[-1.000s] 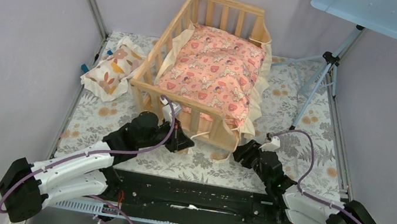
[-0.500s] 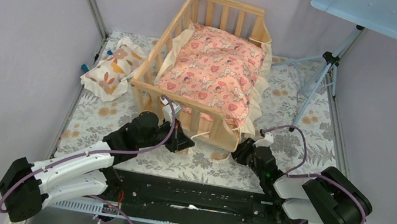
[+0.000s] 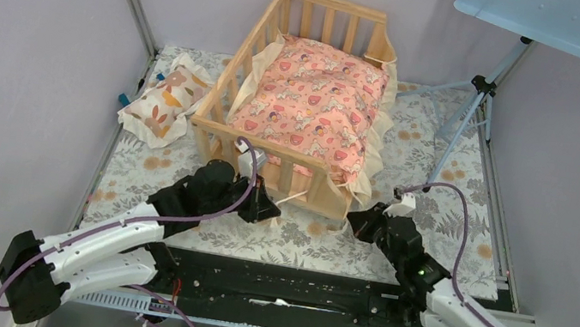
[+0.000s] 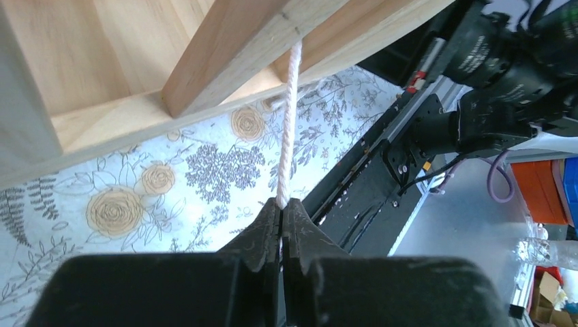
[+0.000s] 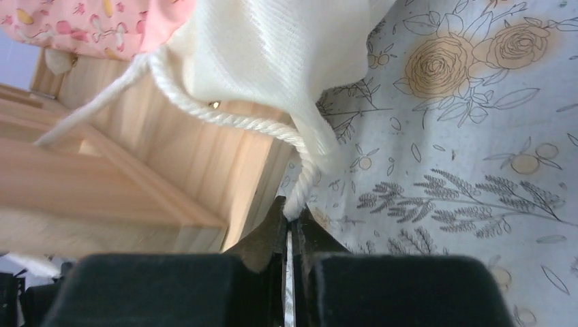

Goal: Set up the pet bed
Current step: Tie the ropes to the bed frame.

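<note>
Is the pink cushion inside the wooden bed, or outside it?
Inside. The cushion lies between the rails of the bed; its ruffle hangs over one side.

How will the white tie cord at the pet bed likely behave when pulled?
Probably limp: the white cord curves loosely into the right gripper. Pulled, it likely straightens, like the straight cord held by the left gripper. Its twisted strands should resist slipping.

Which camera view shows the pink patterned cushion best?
Top external: the whole pink cushion lies inside the pet bed, seen from above. Right wrist catches only a corner of it at the top left. Left wrist shows none of it, only the bed's wood.
</note>
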You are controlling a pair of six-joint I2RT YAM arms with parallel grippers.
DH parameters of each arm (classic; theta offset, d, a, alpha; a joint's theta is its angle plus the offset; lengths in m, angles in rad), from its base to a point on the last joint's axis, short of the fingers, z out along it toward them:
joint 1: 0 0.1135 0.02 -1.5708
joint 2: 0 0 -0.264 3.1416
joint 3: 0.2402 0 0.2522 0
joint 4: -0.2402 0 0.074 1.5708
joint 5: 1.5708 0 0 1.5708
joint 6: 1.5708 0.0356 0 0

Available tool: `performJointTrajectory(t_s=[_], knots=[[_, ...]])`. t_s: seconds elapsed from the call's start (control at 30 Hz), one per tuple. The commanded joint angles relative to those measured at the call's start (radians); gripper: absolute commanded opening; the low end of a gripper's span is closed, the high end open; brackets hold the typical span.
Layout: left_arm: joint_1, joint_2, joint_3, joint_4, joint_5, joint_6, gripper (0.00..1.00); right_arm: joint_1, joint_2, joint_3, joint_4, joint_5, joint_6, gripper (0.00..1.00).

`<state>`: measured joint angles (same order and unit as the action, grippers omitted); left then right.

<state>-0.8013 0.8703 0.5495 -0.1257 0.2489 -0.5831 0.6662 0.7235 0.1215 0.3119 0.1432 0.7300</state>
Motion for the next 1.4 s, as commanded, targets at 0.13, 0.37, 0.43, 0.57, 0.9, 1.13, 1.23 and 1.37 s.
performJointTrajectory(t_s=[0.13, 0.37, 0.43, 0.57, 0.9, 1.13, 1.23, 1.37], knots=[[0.011, -0.041, 0.072, -0.196, -0.064, -0.098, 0.0, -0.004, -0.216, 0.131, -0.485, -0.247, -0.07, 0.0], [0.011, -0.054, 0.104, -0.34, -0.064, -0.124, 0.0, -0.004, -0.189, 0.24, -0.599, -0.446, -0.104, 0.0], [0.011, -0.057, 0.095, -0.341, -0.048, -0.135, 0.0, -0.004, -0.19, 0.258, -0.612, -0.496, -0.106, 0.0], [0.011, -0.055, 0.083, -0.333, -0.034, -0.149, 0.0, -0.003, -0.212, 0.254, -0.607, -0.596, -0.087, 0.0], [-0.007, -0.068, 0.022, -0.183, 0.025, -0.167, 0.0, -0.004, -0.23, 0.168, -0.55, -0.593, -0.026, 0.0], [-0.044, -0.084, -0.058, 0.006, -0.015, -0.183, 0.0, -0.004, -0.264, 0.046, -0.284, -0.446, 0.17, 0.0], [-0.063, -0.073, -0.069, 0.059, -0.025, -0.201, 0.0, -0.004, -0.295, 0.016, -0.259, -0.398, 0.23, 0.04], [-0.094, -0.042, -0.065, 0.096, -0.046, -0.217, 0.0, -0.004, -0.342, 0.008, -0.297, -0.351, 0.255, 0.14]])
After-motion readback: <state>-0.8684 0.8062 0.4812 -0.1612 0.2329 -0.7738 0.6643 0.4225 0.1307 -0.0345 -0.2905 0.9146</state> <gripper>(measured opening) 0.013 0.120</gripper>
